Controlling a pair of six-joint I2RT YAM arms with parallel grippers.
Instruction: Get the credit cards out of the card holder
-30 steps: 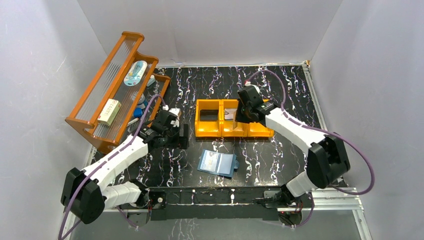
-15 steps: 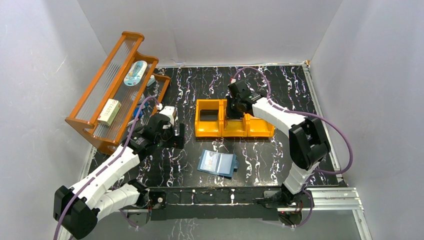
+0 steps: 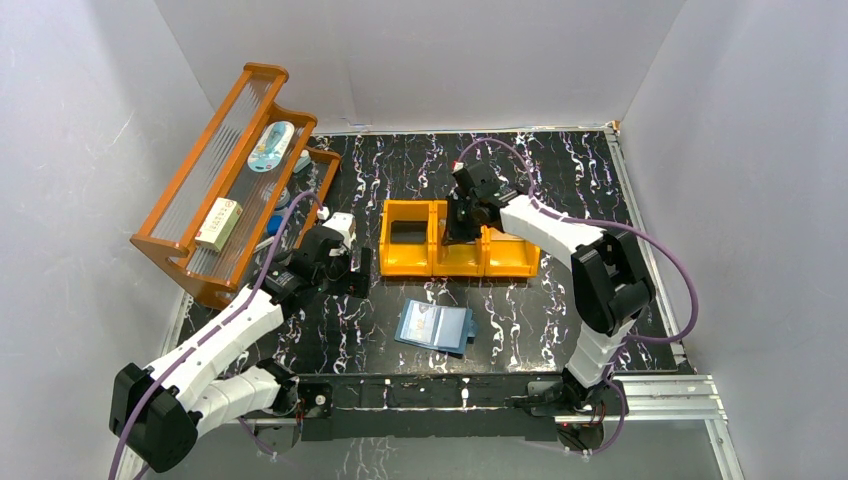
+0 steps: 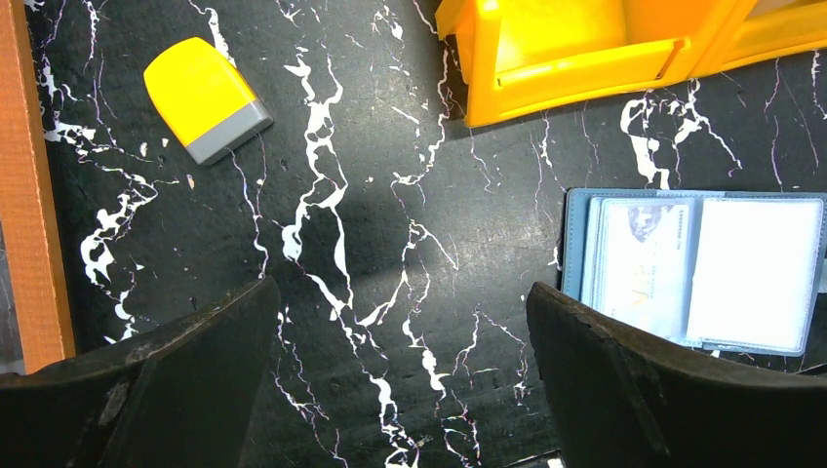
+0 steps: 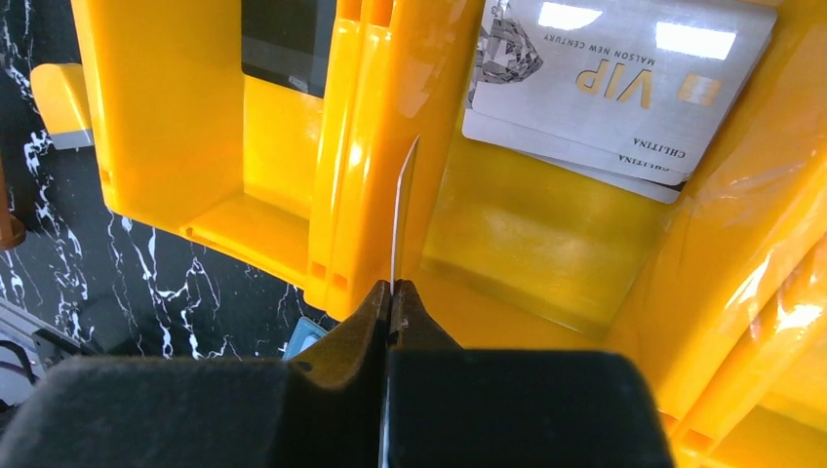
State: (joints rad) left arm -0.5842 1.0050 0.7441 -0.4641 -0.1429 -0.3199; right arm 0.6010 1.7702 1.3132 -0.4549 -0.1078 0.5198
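Our right gripper (image 5: 392, 292) has its jaws pinched tight on a card (image 5: 402, 205), seen edge-on and standing straight out ahead of the fingertips; our left gripper (image 4: 400, 390) hangs with its jaws spread wide and nothing between them. Beneath both lies the black marbled table (image 4: 371, 244); the orange bin (image 5: 195, 127) sits directly under the right jaws, one of its dividers hard beside the held card's edge; the card holder (image 4: 702, 263) lies open on the table just outside the left jaws, past the finger on that view's right side. A small stack of loose cards (image 5: 624, 78) lies flat in the compartment ahead and to the right of the right jaws; a pocketed card (image 4: 639, 263) shows through the holder's clear sleeve. We judge the cards light, stiff and slick; we would pinch the pocketed one across its faces at an exposed edge; the soft holder may drag along unless pinned.
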